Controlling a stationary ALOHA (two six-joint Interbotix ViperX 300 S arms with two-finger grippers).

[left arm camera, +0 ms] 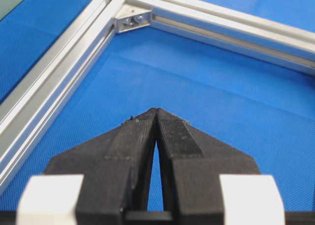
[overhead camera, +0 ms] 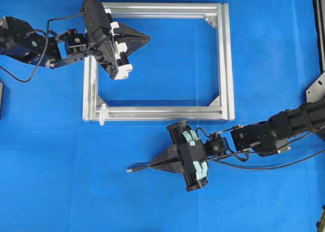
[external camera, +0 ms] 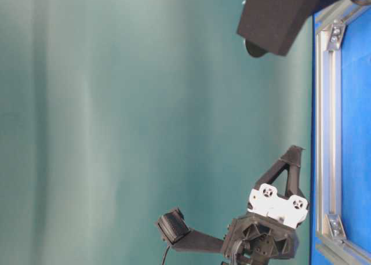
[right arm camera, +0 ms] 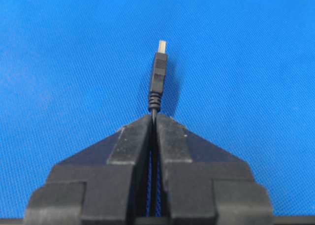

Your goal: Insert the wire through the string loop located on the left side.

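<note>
Right claw [right arm camera: 154,117] is clenched on the wire [right arm camera: 158,77] just behind its plug; left claw [left arm camera: 156,112] is clenched empty. Keep the plug level, steering toward the string loop [overhead camera: 102,113] at ten o'clock.

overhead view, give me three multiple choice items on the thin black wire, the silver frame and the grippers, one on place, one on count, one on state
1. Where does the thin black wire with the dark plug and metallic tip lie?
A. inside the frame
B. outside the frame, below its lower bar in the overhead view
C. on top of the frame's upper bar

2. How many bars make up the silver aluminium frame?
A. three
B. four
C. six

3. What is the right gripper doing?
A. closed on the wire just behind the plug
B. wide open above the wire
C. closed on the tiny whitish string loop

Key: 1 B, the plug rests on blue cloth below the frame. 2 B, four bars form a rectangle. 3 A, the right wrist view shows the cable pinched between shut fingers.
</note>
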